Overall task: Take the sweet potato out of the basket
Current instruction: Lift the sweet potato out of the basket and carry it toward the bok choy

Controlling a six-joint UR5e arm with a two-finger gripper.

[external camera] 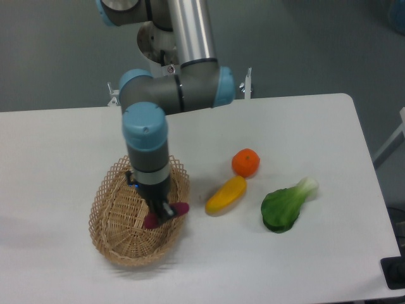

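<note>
The sweet potato (180, 208) is a small magenta tuber held crosswise in my gripper (164, 213), which is shut on its middle. Its two ends stick out left and right of the fingers. It hangs above the right part of the basket (114, 237), a tan oval wicker basket at the table's front left. The arm's grey and blue wrist stands upright over the basket and hides its back rim.
To the right of the basket lie a yellow vegetable (226, 194), an orange (245, 163) behind it, and a green leafy bok choy (286, 205) further right. The white table's front edge is close below the basket.
</note>
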